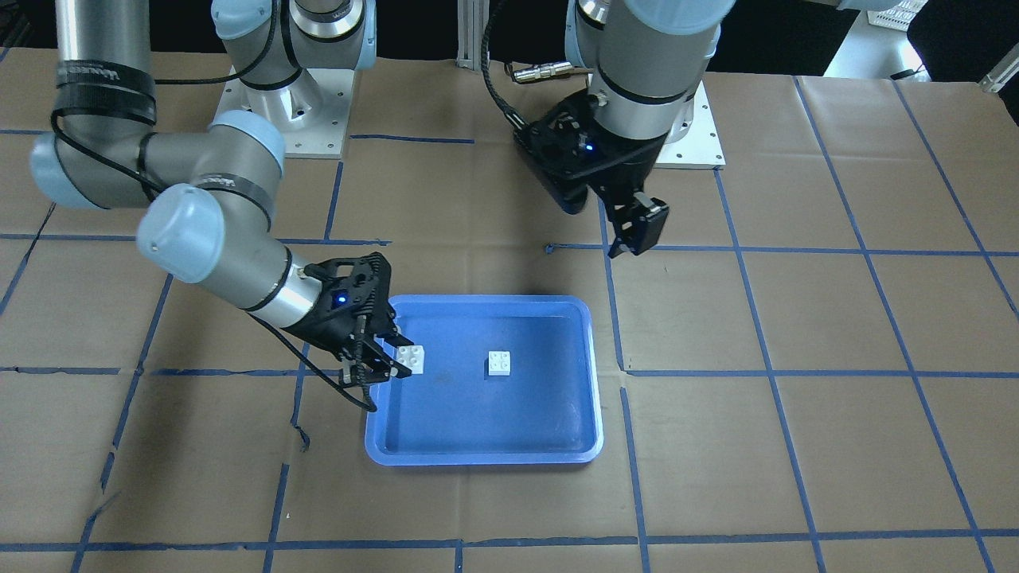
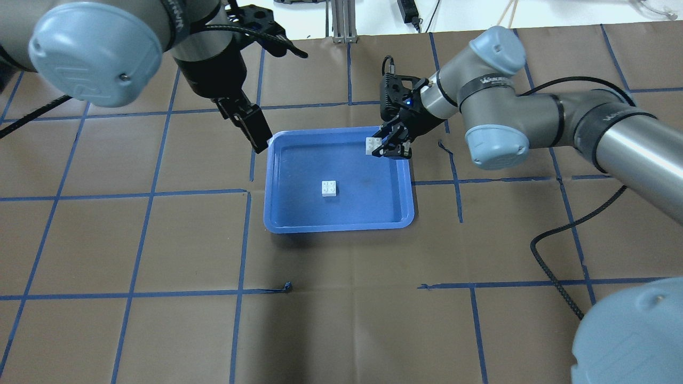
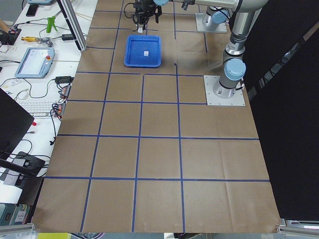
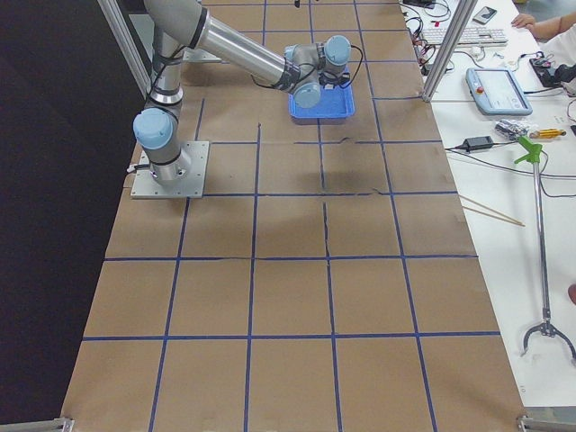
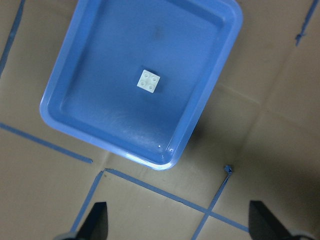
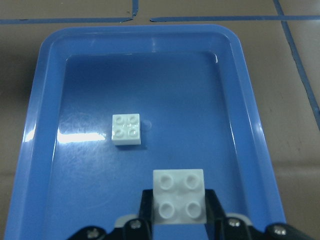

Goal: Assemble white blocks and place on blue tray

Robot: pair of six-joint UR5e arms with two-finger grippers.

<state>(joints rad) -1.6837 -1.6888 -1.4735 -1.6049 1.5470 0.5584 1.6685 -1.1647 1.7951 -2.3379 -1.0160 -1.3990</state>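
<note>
One white block (image 2: 330,189) sits studs up near the middle of the blue tray (image 2: 341,226). It also shows in the left wrist view (image 5: 149,81) and the right wrist view (image 6: 126,129). My right gripper (image 2: 385,146) is shut on the second white block (image 2: 373,145), held studs up well above the tray floor near its right side. The held block fills the bottom of the right wrist view (image 6: 180,195). My left gripper (image 2: 256,136) is open and empty, raised beside the tray's near left corner. Its fingertips (image 5: 100,220) stand wide apart.
The table is covered in brown paper with a blue tape grid (image 2: 245,192). The arm bases (image 1: 286,111) stand on metal plates at the robot's side. A black cable (image 2: 555,266) hangs from the right arm.
</note>
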